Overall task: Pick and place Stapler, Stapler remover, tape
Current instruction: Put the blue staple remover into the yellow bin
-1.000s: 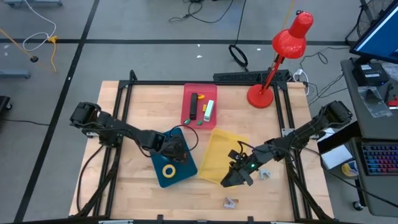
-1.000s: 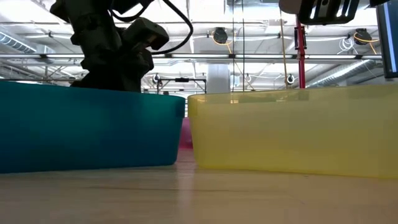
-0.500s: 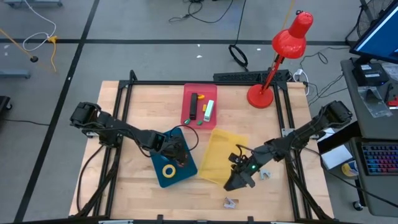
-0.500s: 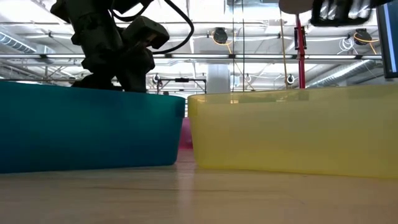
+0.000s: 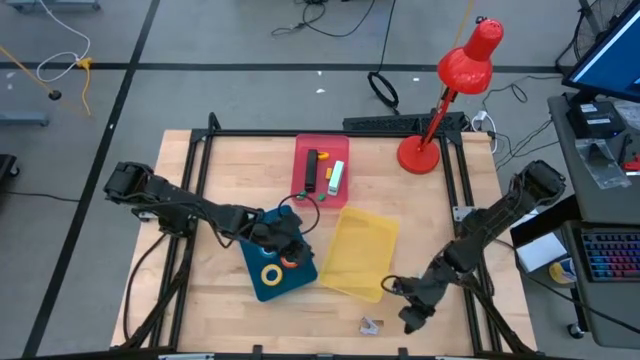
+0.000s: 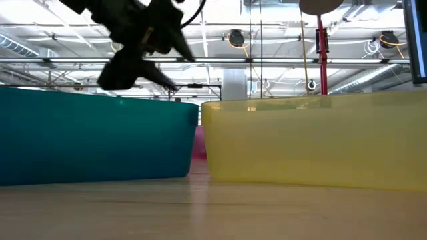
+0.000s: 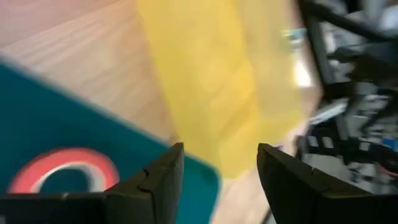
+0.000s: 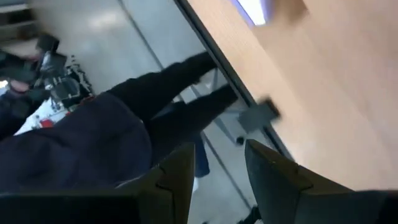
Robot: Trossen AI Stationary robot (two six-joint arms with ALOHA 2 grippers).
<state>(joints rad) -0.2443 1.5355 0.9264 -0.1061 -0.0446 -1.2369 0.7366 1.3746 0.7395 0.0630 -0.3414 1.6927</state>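
The left gripper (image 5: pixel 290 238) hangs over the far right part of the teal tray (image 5: pixel 262 287) with its fingers (image 7: pixel 152 186) spread and nothing between them. A red-orange tape roll (image 7: pixel 62 169) lies on the tray floor just beneath it, and a yellow tape roll (image 5: pixel 272 273) sits nearer in the same tray. The right gripper (image 5: pixel 411 318) is low at the near right of the table (image 5: pixel 220 170), near a small metal piece (image 5: pixel 371 324) that is too small to identify; its fingers are parted and hold nothing.

A second ago the right gripper hovered at the yellow tray's (image 5: pixel 362 250) near right corner; it has since swung clear toward the table's near edge. The left gripper has risen and tilted above the teal rim.

Farther back, the red tray (image 5: pixel 303 160) holds a dark stapler (image 5: pixel 311 172) and a pale object. A red desk lamp (image 5: pixel 455 85) stands at the far right. The right wrist view shows a person's dark trousers (image 8: pixel 124 134) beyond the table edge.
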